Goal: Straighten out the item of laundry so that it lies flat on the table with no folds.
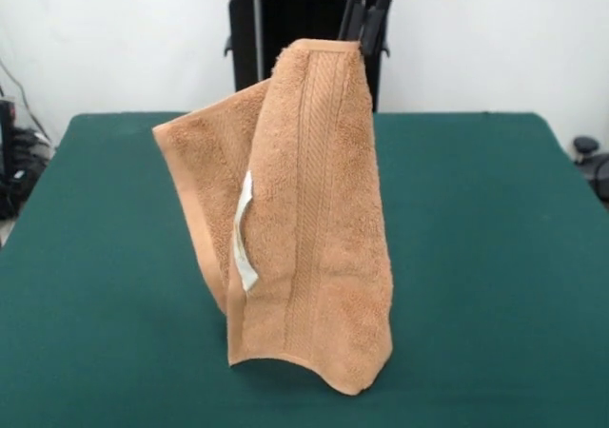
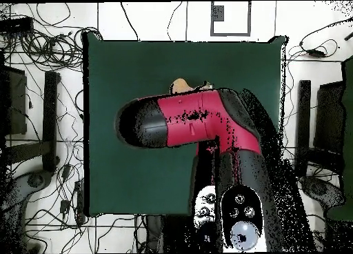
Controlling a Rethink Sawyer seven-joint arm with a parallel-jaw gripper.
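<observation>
The light orange-tan towel (image 1: 324, 209) hangs upright from its top corner, folded over on itself, with a woven border band running down it and a white tag (image 1: 245, 233) on its left side. Its lower edge reaches down to about the dark green table (image 1: 95, 257); I cannot tell whether it touches. My gripper (image 1: 364, 36) comes down from above and is shut on the towel's top edge. In the overhead view the red and black arm (image 2: 200, 120) hides the gripper, and only a small bit of towel (image 2: 183, 84) shows above it on the table (image 2: 124, 72).
The black pedestal (image 1: 285, 29) stands behind the table's far edge. Cables (image 2: 48, 44) and dark equipment (image 2: 331, 113) lie on the floor around the table. A dark object (image 1: 585, 147) sits off the table's right side.
</observation>
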